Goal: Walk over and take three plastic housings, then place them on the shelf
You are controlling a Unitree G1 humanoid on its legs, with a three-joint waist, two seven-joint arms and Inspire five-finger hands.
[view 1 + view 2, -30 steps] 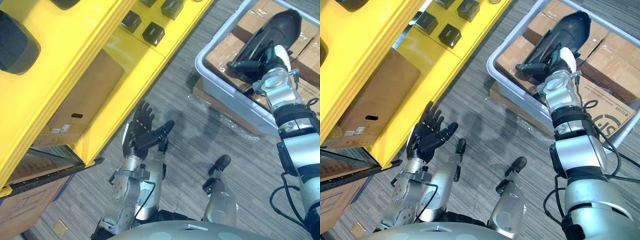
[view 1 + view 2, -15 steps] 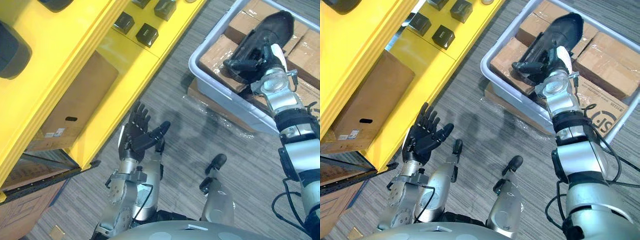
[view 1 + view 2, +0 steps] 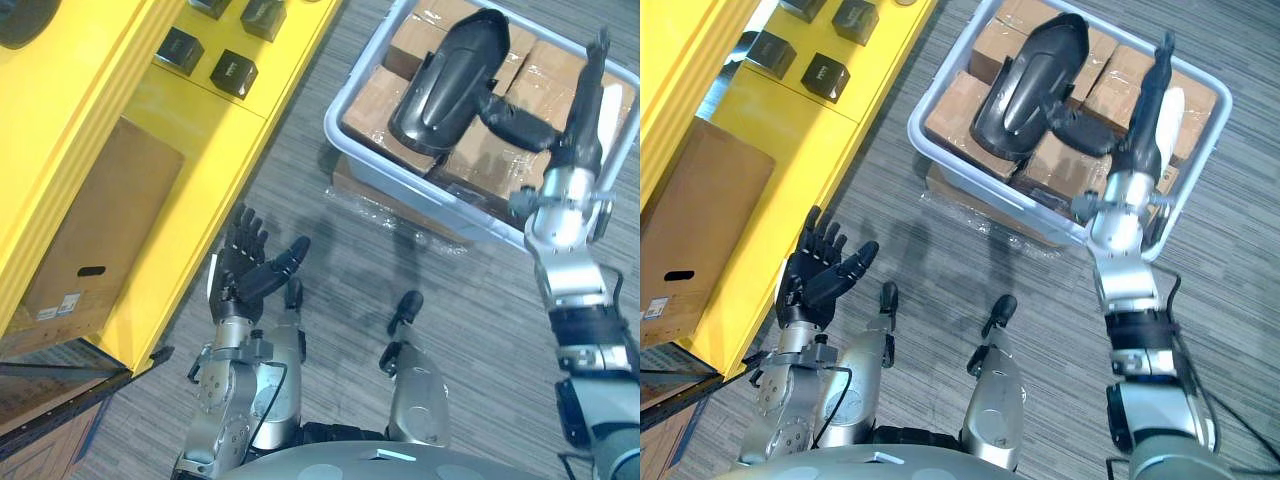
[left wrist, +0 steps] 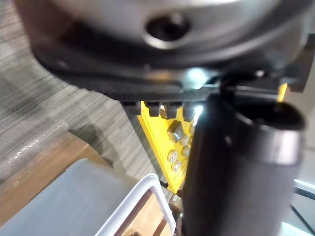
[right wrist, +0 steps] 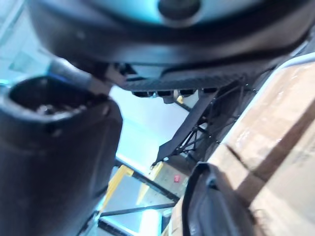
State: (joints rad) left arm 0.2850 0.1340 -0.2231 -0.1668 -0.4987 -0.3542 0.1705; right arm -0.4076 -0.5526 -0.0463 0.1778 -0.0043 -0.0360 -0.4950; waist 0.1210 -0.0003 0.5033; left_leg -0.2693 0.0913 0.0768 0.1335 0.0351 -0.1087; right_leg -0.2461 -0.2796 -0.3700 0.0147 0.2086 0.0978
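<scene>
Plastic housing point(image 3: 445, 85) – black and glossy – lies at the upper right of the frame, on the cardboard boxes point(image 3: 375, 100) packed in a grey bin point(image 3: 400, 178). The right hand point(image 3: 583, 110) stands over the bin's right side, just beside the housing's narrow end, fingers straight and holding nothing. The left hand point(image 3: 245, 270) is at lower left above the carpet – fingers spread wide, empty. A yellow shelf point(image 3: 200, 110) with small black boxes point(image 3: 232, 72) crosses the upper left.
</scene>
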